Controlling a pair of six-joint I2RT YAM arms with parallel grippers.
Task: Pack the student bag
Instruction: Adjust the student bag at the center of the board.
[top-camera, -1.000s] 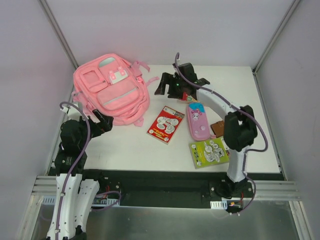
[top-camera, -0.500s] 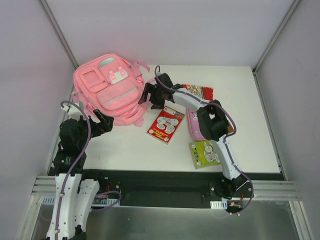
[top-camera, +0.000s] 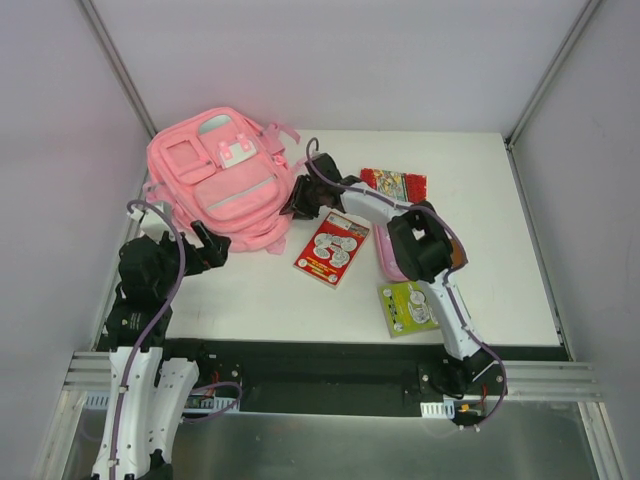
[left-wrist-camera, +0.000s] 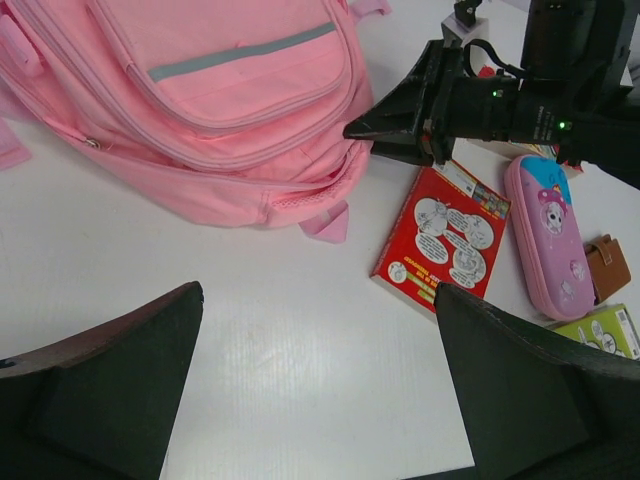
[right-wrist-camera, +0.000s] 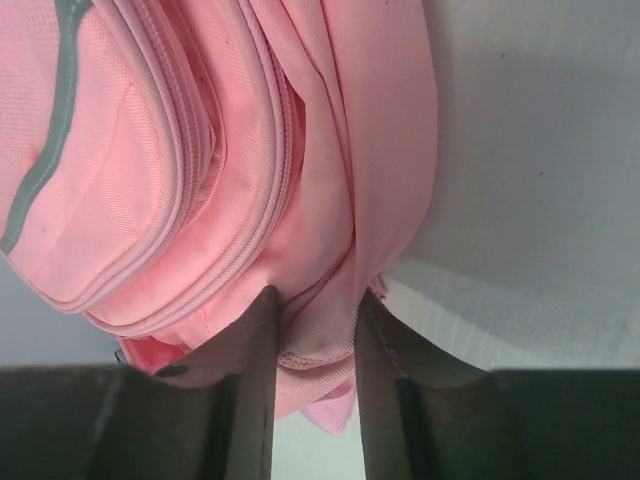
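The student bag lies flat on the white table, front pockets facing up. The grey strip runs across the front panel, and the white-and-pink buckle tabs sit above it. All positions below are given relative to the student bag.

**Right gripper.** The right gripper is at the bag's right side edge, close to its near corner. In the right wrist view its jaws stand close together, with one finger on each side of a fold of pink fabric at the side seam. It is clamped on the student bag. The left wrist view shows the same contact, with the tip of the right gripper against the bag's edge.

**Left gripper.** The left gripper hangs just off the bag's near edge and is not in contact with it. Its jaws stand wide apart, and only bare table shows between them in the left wrist view.

**Other items**
- A red booklet lies flat, just beside the bag's near-right corner and apart from it.
- A pink pencil case lies further to the right of the bag, beyond the booklet. In the top view it is mostly hidden by the right arm.
- A small brown item lies beside the pencil case, on the side away from the bag. It cannot be identified.
- A green card pack lies well to the right of the bag and nearer the arm bases.
- A red packet lies well to the right of the bag, level with the bag's middle.
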